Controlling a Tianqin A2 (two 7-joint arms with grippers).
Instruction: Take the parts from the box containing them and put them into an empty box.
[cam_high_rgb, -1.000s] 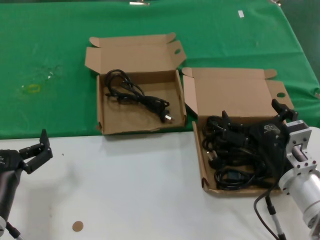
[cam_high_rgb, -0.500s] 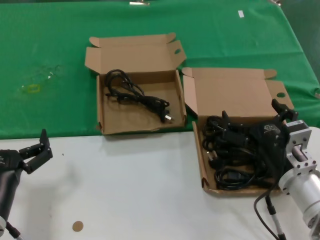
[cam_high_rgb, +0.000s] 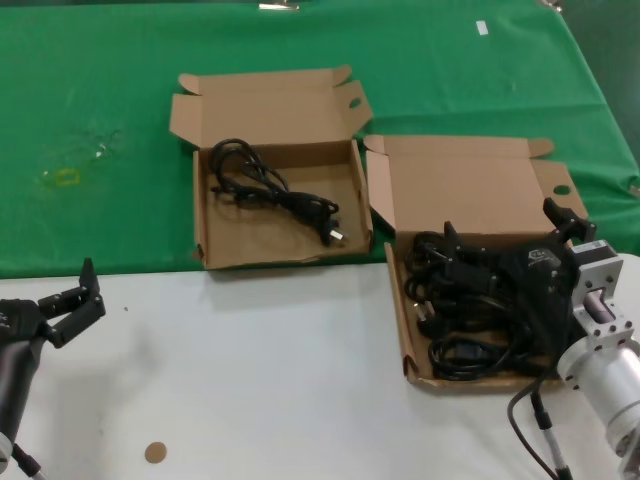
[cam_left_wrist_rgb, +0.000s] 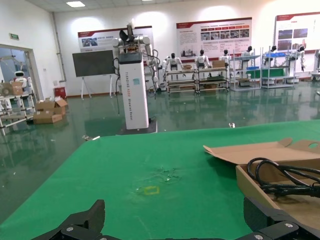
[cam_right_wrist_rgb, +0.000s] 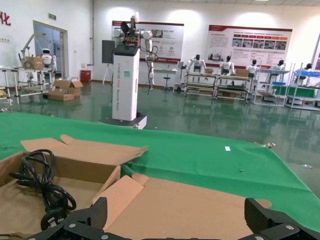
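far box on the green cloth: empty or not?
Not empty. The far box holds one black cord lying across its floor; its lid stands open.

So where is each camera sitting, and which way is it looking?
Head view: up on the robot's head, looking down at two cardboard boxes; left gripper and right gripper show.
Left wrist view: on the left arm, looking level across the green cloth to the hall; its fingertips show.
Right wrist view: on the right arm, low over the fuller box; its fingertips show.
Shared: all show the far box's power cord.
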